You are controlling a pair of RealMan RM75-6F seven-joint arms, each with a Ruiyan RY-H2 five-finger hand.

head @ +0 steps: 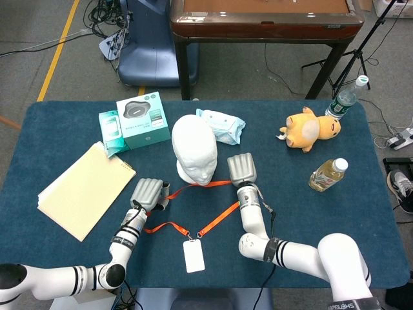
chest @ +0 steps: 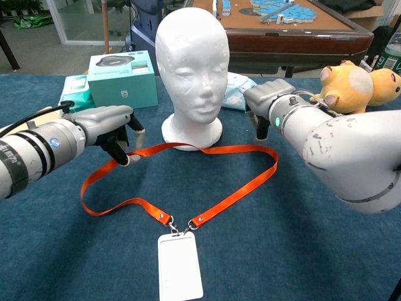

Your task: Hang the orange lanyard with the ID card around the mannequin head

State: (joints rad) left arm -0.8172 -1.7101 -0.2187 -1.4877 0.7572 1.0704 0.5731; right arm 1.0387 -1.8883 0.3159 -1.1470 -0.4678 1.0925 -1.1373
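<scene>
Both arms reach forward, low over the desk (chest: 301, 251). Left hand (chest: 113, 128): fingers curled down over the lanyard (chest: 188, 148). Right hand (chest: 266, 110): fingers pointing down, holding nothing.

Under the left robot hand (chest: 113, 128), the curled fingers cover the flat orange lanyard strap (chest: 188, 188), so whether it is pinched cannot be told. The right robot hand (chest: 266, 103) shows only its back and 1 dark fingertip; its palm is hidden. The chest view's right edge cuts off the yellow plush toy (chest: 354, 88). The white ID card (chest: 180, 266) shows no readable print. The white foam mannequin head (chest: 191, 69) hides part of the pale blue wipes pack (chest: 238, 84).
</scene>
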